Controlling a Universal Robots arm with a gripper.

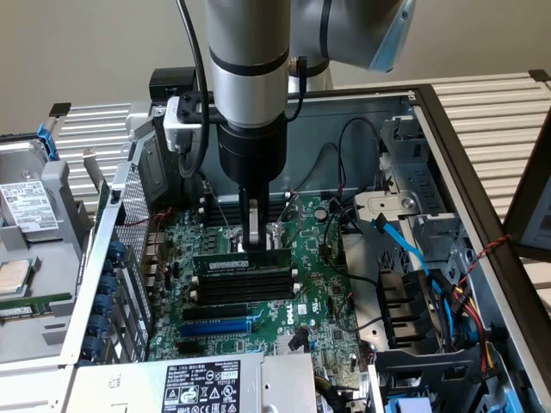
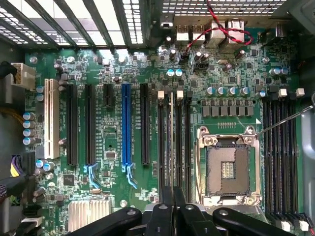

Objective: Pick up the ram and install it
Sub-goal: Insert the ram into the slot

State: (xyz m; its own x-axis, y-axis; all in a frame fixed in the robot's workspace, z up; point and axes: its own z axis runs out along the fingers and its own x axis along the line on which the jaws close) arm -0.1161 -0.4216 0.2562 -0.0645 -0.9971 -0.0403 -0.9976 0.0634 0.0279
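1. Exterior view: the arm (image 1: 250,86) reaches straight down into an open computer case (image 1: 448,146). The case holds a green motherboard (image 1: 318,310), and a blue cable (image 1: 400,245) and dark wiring lie toward the exterior view's right.
2. Exterior view: the gripper (image 1: 256,243) has its narrow fingers drawn together on the upper edge of the ram (image 1: 219,257), gripping it near mid-length. The ram stands upright on its long edge over the inner part of a bank of black memory slots (image 1: 241,288). I cannot tell whether it is fully seated.
3. Exterior view: a blue slot (image 1: 215,327) lies nearer the camera, apart from the ram. Outside the case, at the exterior view's left, a labelled drive (image 1: 26,206) rests on a metal tray (image 1: 52,335).
4. Wrist view: the camera looks straight down on the motherboard (image 2: 147,59). The ram (image 2: 172,142) appears edge-on as a thin pale line running out from the gripper (image 2: 173,199), clamped between black fingers (image 2: 165,206).
5. Wrist view: the ram lies within the black memory slots (image 2: 161,142).
6. Wrist view: an open processor socket (image 2: 227,169) sits just beside that bank, with a second bank of black slots (image 2: 280,147) on its far side.
7. Wrist view: well apart from the ram are the blue slot (image 2: 126,125), a white slot (image 2: 49,118) and a finned heatsink (image 2: 88,214).
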